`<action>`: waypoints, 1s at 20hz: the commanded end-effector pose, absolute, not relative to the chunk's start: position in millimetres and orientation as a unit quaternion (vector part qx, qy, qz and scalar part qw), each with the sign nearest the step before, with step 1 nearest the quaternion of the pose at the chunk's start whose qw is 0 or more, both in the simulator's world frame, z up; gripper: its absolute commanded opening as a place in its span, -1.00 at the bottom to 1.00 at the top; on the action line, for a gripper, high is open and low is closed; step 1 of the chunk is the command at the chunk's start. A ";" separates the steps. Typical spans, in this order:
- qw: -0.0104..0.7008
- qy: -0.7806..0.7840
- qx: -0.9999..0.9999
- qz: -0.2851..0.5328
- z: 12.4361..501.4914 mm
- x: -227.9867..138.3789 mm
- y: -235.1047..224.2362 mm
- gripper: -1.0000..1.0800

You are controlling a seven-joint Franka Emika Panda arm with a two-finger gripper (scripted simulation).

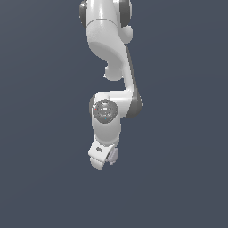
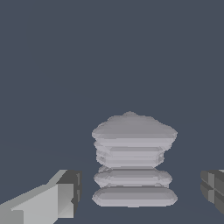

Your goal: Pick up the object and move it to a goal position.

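Note:
The object (image 2: 133,144) is a small pale grey-lilac lumpy thing with stacked ribbed lobes. In the wrist view it stands between my two fingers, with a gap on each side. One finger (image 2: 65,192) and the other finger (image 2: 212,188) are apart from it, so my gripper (image 2: 139,190) is open around it. In the exterior view the white gripper (image 1: 103,158) points down from the arm. The object (image 1: 114,154) peeks out on the exterior view's right of it, mostly hidden behind the hand.
The white arm (image 1: 109,40) comes down from the top of the exterior view. A plain dark grey-blue surface (image 1: 40,178) fills the rest of both views.

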State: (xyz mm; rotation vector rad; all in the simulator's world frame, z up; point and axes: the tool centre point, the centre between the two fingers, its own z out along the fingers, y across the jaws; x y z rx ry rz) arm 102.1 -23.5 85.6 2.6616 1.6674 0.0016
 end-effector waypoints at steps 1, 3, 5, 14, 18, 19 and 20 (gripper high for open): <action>0.000 0.531 0.847 0.000 75.5 101.4 -23.2 0.92; 0.000 0.532 0.847 0.000 63.5 101.1 -23.1 0.92; 0.000 0.533 0.846 0.000 51.8 100.6 -23.0 0.92; 0.000 0.533 0.846 0.000 41.0 102.1 -23.1 -1.00; 0.000 0.533 0.846 0.000 41.0 102.1 -23.1 -1.00; 0.000 0.533 0.846 0.000 41.0 102.1 -23.1 -1.00; 0.000 0.533 0.846 0.000 41.0 102.1 -23.1 -1.00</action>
